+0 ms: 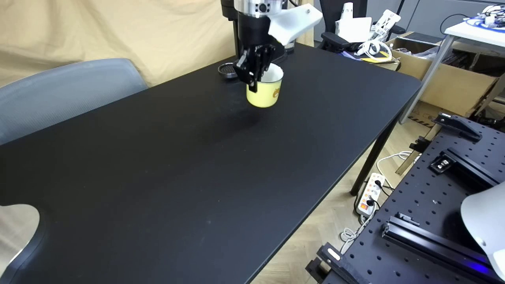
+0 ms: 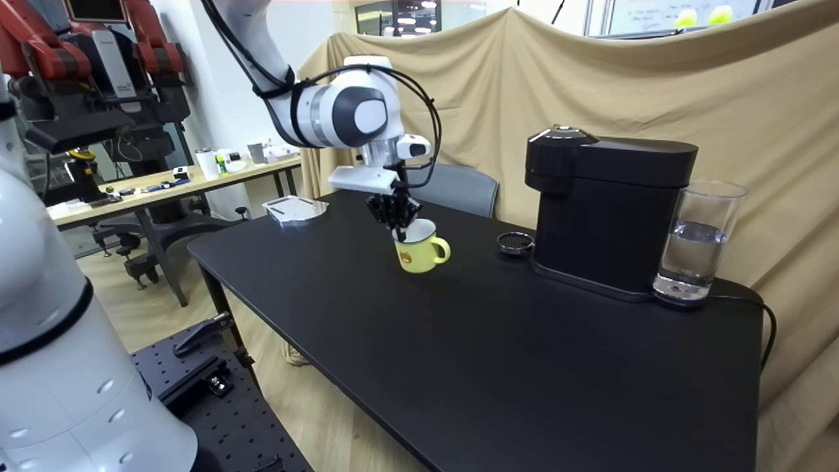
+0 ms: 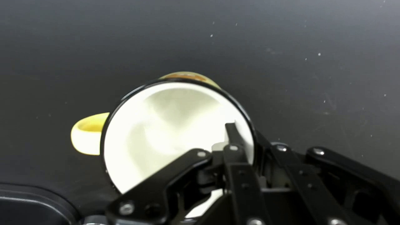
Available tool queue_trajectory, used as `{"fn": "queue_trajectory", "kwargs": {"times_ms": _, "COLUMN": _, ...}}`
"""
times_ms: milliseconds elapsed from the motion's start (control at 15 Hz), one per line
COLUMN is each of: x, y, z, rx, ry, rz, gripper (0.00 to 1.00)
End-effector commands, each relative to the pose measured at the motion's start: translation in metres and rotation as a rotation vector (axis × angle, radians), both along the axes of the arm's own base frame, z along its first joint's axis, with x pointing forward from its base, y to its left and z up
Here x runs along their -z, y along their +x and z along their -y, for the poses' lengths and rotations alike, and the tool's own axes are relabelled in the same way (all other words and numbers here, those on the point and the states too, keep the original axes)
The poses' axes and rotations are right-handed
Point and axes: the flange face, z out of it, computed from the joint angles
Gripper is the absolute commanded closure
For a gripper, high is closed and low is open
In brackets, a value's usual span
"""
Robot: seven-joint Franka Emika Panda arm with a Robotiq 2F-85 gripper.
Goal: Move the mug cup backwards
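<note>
The mug cup [image 1: 263, 98] is pale yellow with a white interior and a small bear print. In an exterior view its handle and dark-edged rim show, and the mug cup [image 2: 417, 257] looks tilted. A dark shadow lies apart from its base, so it appears slightly above the black table [image 1: 165, 169]. My gripper [image 1: 253, 83] comes down at its rim. In the wrist view the gripper [image 3: 245, 137] has one finger inside the mug cup [image 3: 168, 125] and one outside, with the wall pinched between them. The outer fingertip is partly hidden by the rim.
A small dark round object [image 2: 515, 242] sits beside a black coffee machine [image 2: 609, 216] with a clear water tank [image 2: 698, 242]. A pale tray-like piece [image 2: 295, 210] lies at the table's far end. A grey chair [image 1: 71, 90] stands against the table's long edge.
</note>
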Motion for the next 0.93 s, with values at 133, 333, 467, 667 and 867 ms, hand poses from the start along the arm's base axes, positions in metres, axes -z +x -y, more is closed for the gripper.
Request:
{"fn": "queue_trajectory", "kwargs": {"times_ms": 133, "x": -0.013, "y": 0.065, "z": 0.003, "rx": -0.047, "ry": 0.046, "rz": -0.006, "gripper": 0.97}}
{"fn": "queue_trajectory", "kwargs": {"times_ms": 333, "x": -0.004, "y": 0.083, "z": -0.005, "rx": -0.072, "ry": 0.058, "rz": -0.039, "gripper": 0.97}}
{"fn": "queue_trajectory", "kwargs": {"times_ms": 467, "x": 0.000, "y": 0.090, "z": -0.007, "rx": -0.078, "ry": 0.044, "rz": -0.066, "gripper": 0.97}}
{"fn": "queue_trajectory", "kwargs": {"times_ms": 667, "x": 0.013, "y": 0.094, "z": -0.019, "rx": -0.074, "ry": 0.015, "rz": -0.098, "gripper": 0.97}}
{"fn": "queue_trajectory", "kwargs": {"times_ms": 867, "x": 0.028, "y": 0.097, "z": -0.029, "rx": -0.084, "ry": 0.009, "rz": -0.101, "gripper": 0.97}}
